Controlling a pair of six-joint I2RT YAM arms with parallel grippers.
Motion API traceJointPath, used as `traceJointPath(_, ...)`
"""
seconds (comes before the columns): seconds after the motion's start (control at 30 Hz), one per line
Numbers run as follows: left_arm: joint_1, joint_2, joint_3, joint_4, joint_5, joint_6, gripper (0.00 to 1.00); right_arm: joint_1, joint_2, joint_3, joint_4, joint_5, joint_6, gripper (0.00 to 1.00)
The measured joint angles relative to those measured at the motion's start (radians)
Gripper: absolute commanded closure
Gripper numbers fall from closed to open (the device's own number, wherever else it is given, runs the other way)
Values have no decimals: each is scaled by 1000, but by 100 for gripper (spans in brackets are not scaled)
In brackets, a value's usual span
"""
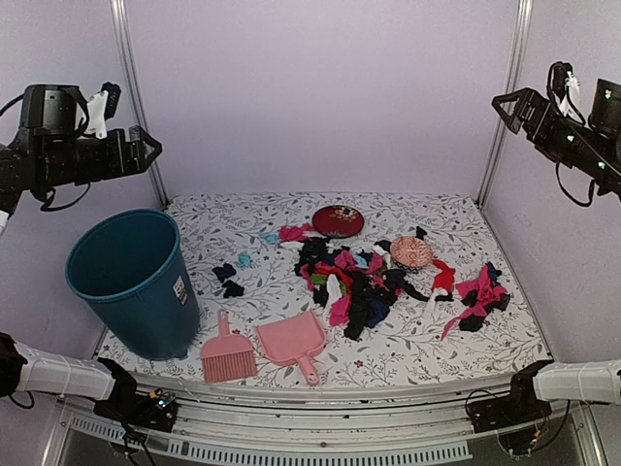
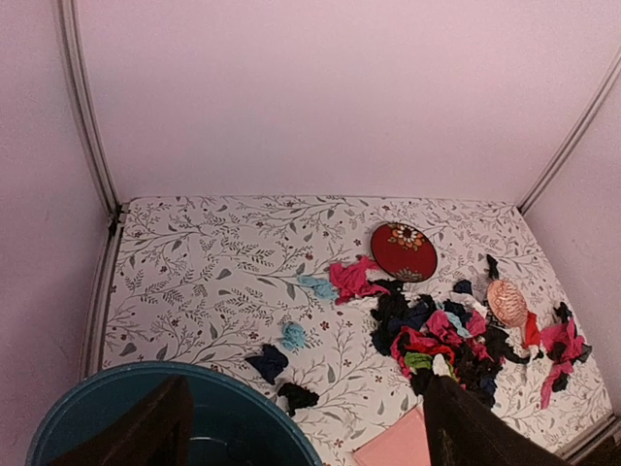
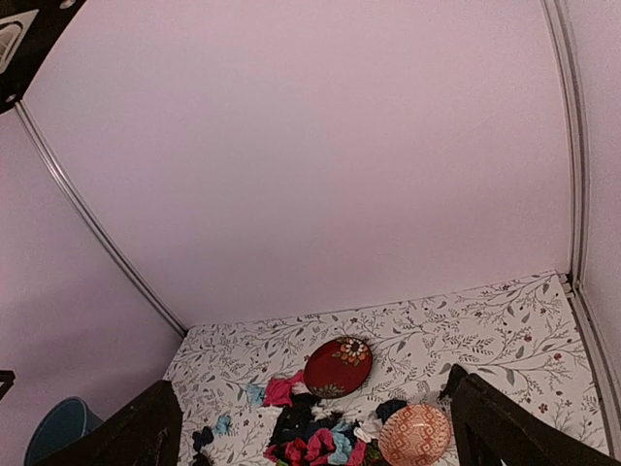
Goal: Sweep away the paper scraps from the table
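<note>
The paper scraps (image 1: 354,277) lie in a black, pink, red and blue heap at the middle of the patterned table (image 1: 243,218), with a smaller clump (image 1: 480,291) to the right and a few loose bits (image 1: 228,277) to the left. The heap also shows in the left wrist view (image 2: 437,340) and the right wrist view (image 3: 310,432). My left gripper (image 1: 153,148) (image 2: 306,383) is open and empty, high above the table's left side. My right gripper (image 1: 499,101) (image 3: 312,381) is open and empty, high above the right side.
A teal bin (image 1: 131,282) stands at the front left. A pink brush (image 1: 227,354) and pink dustpan (image 1: 291,342) lie near the front edge. A dark-red plate (image 1: 338,220) and a pink patterned dish (image 1: 412,252) sit at the heap's far side. Walls enclose three sides.
</note>
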Motion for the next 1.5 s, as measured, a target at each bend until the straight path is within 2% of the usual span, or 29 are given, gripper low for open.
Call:
traceJointPath(0.27, 0, 16, 16, -110, -110, -78, 17, 0, -80, -209, 97, -104, -16, 0)
traceJointPath(0.4, 4, 22, 25, -203, -141, -162, 36, 0, -68, -215, 121, -167, -17, 1)
traceJointPath(0.5, 12, 16, 5, -257, -137, -220, 59, 0, -40, -219, 132, -210, -15, 1)
traceJointPath(0.53, 16, 12, -10, -269, -134, -235, 60, 0, -32, -226, 134, -220, -13, 2)
traceJointPath(0.6, 22, 3, -42, -286, -126, -260, 59, 0, -23, -241, 136, -237, -10, 1)
traceJointPath(0.7, 35, -8, -93, -303, -107, -279, 50, 0, -11, -259, 138, -260, -5, 2)
traceJointPath(0.87, 68, -6, -158, -319, -69, -299, 49, 0, -2, -266, 145, -291, -1, 2)
traceJointPath(1.13, 145, 64, -222, -274, -39, -282, 38, 0, -1, -266, 151, -322, 2, 2)
traceJointPath(1.5, 272, 127, -347, -96, -8, -213, 39, 0, -39, -267, 140, -340, -14, 1)
